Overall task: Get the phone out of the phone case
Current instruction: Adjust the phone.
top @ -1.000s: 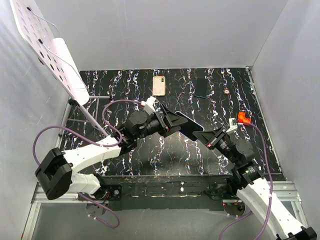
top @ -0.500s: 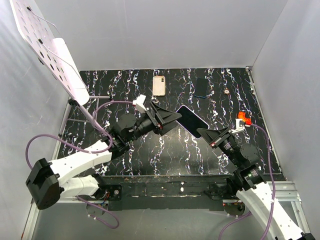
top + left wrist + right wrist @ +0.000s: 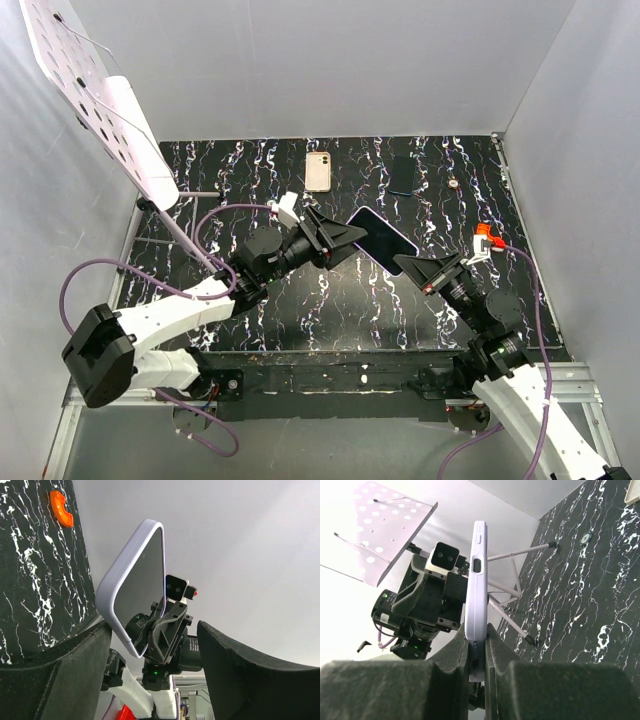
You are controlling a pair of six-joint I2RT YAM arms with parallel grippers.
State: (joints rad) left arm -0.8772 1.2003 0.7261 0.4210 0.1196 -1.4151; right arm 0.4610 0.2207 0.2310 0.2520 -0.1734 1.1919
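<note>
Pry setup: right gripper [image 3: 477, 647] clamped on lilac-cased, dark-glass phone [image 3: 135, 587], held aloft. Left gripper [image 3: 350, 243] jaws apart near its free end. Nxt, prob. pinch case rim, peel.

Free over the bare desk [image 3: 330, 300] middle, under the raised phone [image 3: 383, 240]. Tight beside the phone, up against the left pincer [image 3: 352, 243]. Blocked at left by stand [image 3: 175, 232] legs and tilted plate [image 3: 90, 80]. Cluttered along the far edge by pale handset [image 3: 318, 171] and dark handset [image 3: 402, 175].
</note>
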